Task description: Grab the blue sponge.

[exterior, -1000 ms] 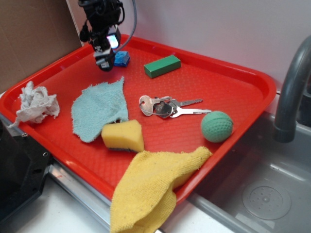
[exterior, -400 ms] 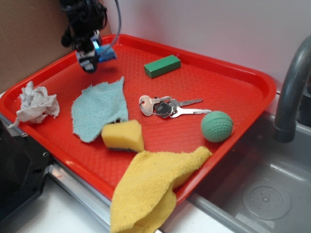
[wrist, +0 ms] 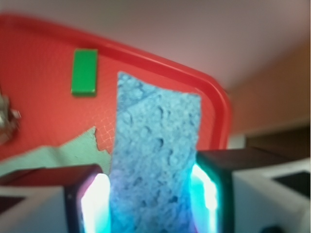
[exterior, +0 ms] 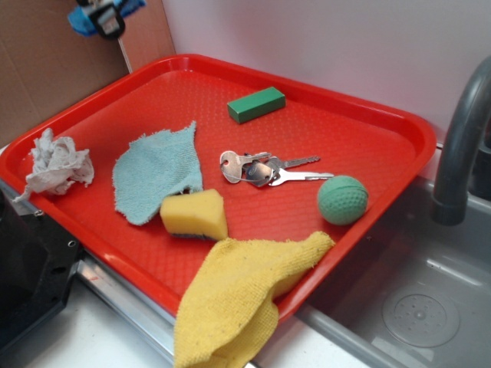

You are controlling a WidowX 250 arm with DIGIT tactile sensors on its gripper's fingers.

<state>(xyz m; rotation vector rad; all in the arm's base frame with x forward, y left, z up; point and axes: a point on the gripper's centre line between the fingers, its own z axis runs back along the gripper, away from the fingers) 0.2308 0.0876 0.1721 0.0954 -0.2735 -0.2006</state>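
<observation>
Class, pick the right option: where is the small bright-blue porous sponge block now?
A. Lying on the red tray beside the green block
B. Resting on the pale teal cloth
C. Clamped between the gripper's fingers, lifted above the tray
C: the small bright-blue porous sponge block sits pinched in the gripper, high above the red tray.

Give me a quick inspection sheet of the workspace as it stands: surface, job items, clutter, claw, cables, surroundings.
Surface: red tray, flat, its front right edge beside a sink.
Job's things: blue sponge held between the claw's fingers, lifted above the tray's far left corner.
Clutter: green block, keys, green ball, yellow sponge, teal cloth, all on the tray; yellow cloth draped over the front rim; crumpled white rag on the left rim.
Claw: claw shut on the sponge, at the top left edge of the exterior view.
Cables: nothing seen.
Surroundings: grey faucet, sink basin, cardboard behind the tray.
</observation>
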